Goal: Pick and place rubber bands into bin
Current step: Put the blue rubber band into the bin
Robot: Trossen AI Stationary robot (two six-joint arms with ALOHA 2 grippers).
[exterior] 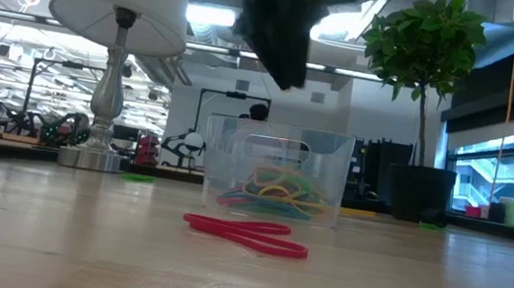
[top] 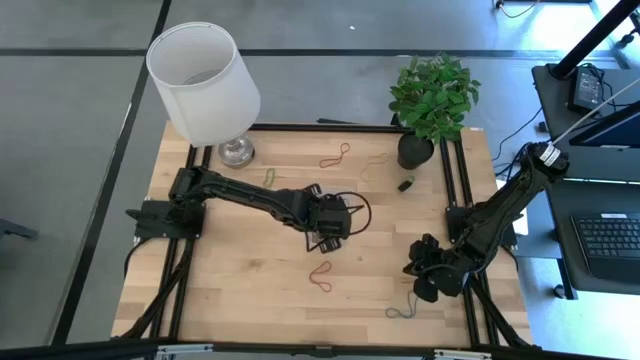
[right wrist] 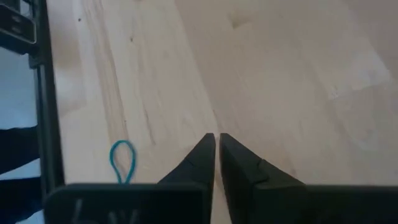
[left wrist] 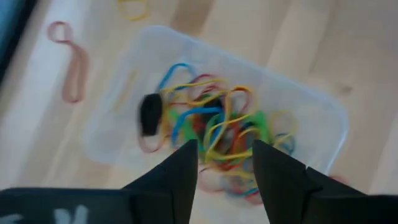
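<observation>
The clear bin [left wrist: 323,106] stands mid-table and holds a tangle of rubber bands [left wrist: 217,121] in yellow, blue, green and red, plus a dark blurred bit [left wrist: 150,115]. My left gripper [left wrist: 225,155] hangs open just above the bin, with nothing between its fingers; in the low view it is the dark shape [exterior: 277,27] over the bin [exterior: 276,171]. Loose bands lie flat on the table: a red one [top: 321,277] near the bin, another [top: 335,155] farther back, a teal one [right wrist: 122,160] by the near right. My right gripper [right wrist: 216,146] waits shut above bare wood at the right.
A white lamp [top: 205,85] stands at the far left and a potted plant [top: 432,100] at the far right. A small black clip [top: 406,184] lies near the plant. Black frame rails [top: 460,180] run along the table's sides.
</observation>
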